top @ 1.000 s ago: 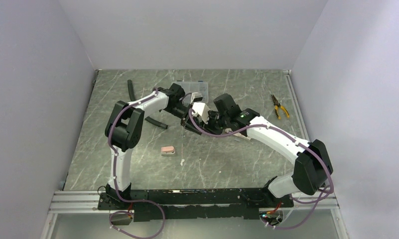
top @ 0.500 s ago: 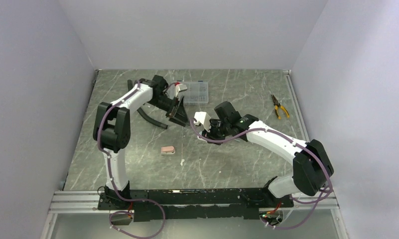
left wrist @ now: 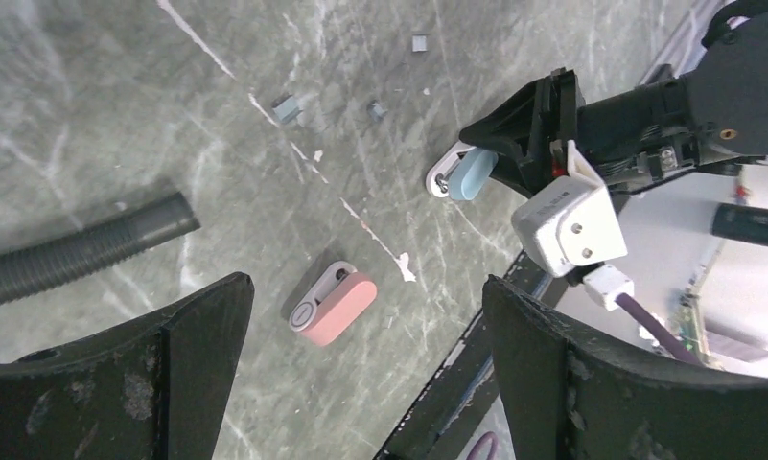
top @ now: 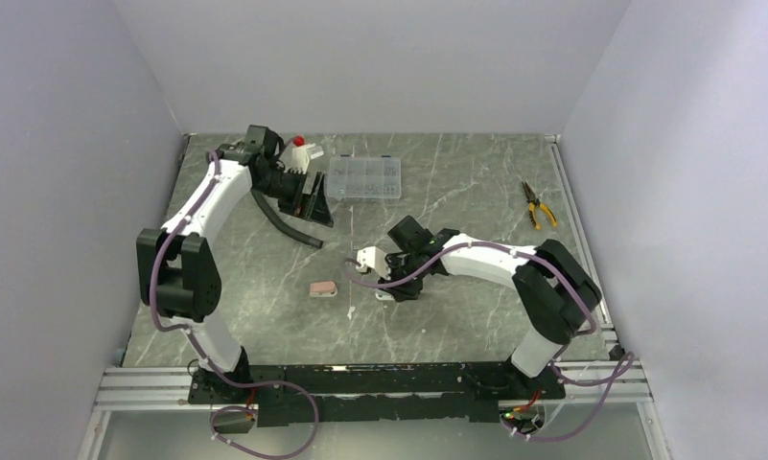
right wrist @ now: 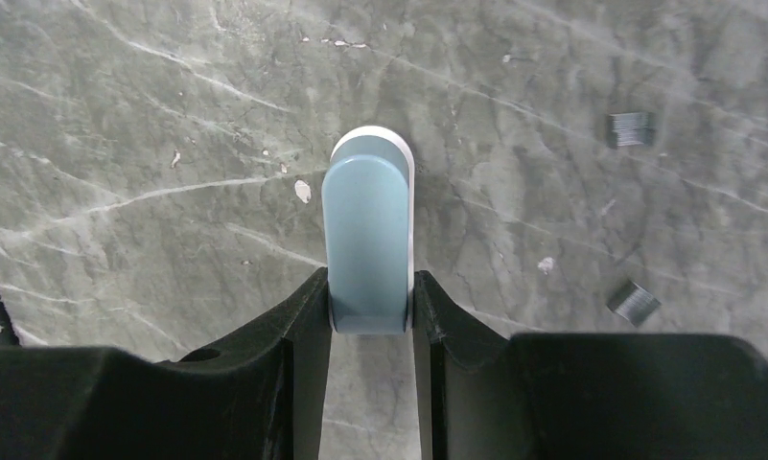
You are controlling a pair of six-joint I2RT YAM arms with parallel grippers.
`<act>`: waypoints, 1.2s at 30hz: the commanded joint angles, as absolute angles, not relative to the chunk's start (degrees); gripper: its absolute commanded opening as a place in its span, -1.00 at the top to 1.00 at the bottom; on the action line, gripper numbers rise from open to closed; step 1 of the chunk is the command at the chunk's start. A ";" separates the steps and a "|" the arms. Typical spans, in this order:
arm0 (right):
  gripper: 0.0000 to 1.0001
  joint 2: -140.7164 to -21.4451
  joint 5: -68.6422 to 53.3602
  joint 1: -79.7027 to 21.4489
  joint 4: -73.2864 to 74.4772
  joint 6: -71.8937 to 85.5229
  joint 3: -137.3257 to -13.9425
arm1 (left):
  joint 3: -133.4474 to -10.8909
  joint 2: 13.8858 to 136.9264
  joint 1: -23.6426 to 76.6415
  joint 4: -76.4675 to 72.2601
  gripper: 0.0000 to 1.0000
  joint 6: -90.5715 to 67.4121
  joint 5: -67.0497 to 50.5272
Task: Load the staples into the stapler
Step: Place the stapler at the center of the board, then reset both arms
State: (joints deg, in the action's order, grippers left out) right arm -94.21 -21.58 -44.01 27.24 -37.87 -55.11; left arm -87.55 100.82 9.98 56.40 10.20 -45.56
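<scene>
Right gripper (right wrist: 368, 287) is clamped on the blue stapler (right wrist: 365, 225): fingers (right wrist: 298, 326) narrow, one on each long side near its rear end, rounded white-edged nose sticking out past the fingertips over the table (right wrist: 121, 115). Can't tell if the nose touches the surface. The top view puts that grip low, mid-table, a bit right of centre. Staples (right wrist: 631, 128) are not in the stapler. Two short grey strips lie loose on the marble to the right of the stapler in the right wrist view, one further out than the nose and the second (right wrist: 635, 301) level with the fingertips, both apart from it. The left wrist view shows three small grey pieces on the table, well apart from both staplers. Left gripper (left wrist: 368, 285) is spread wide, nothing between the fingers (left wrist: 169, 374), raised at the far-left of the table. It looks down at the pink stapler (left wrist: 332, 305), which lies flat on its own, left of the right gripper. Ribbed grey hose (left wrist: 73, 254) lies on the table just below the left gripper, clear compartment box (top: 364, 177) beside it at the far edge, yellow-handled pliers (top: 538, 204) far right.
</scene>
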 commanded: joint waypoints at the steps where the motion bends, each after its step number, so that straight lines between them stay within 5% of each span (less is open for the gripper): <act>1: 1.00 -95.99 -22.45 -44.96 24.45 -39.60 -57.11 | -87.74 96.09 10.20 55.11 -0.89 8.03 -38.77; 6: 0.89 -97.79 -19.29 -46.22 21.63 -38.53 -55.90 | -88.01 93.18 10.20 53.91 -0.90 7.46 -34.23; 16: -0.39 -95.32 -14.28 -46.21 20.35 -37.04 -55.09 | -86.89 88.19 10.24 53.10 -0.90 7.93 -29.23; 24: -0.96 -86.25 -13.02 -43.68 23.31 -31.69 -54.87 | -81.75 79.30 10.11 47.06 -0.90 7.60 -12.38; 36: -1.00 -65.66 3.69 -28.81 19.58 -18.07 -59.96 | -67.12 63.73 9.33 23.95 -0.90 4.17 -5.76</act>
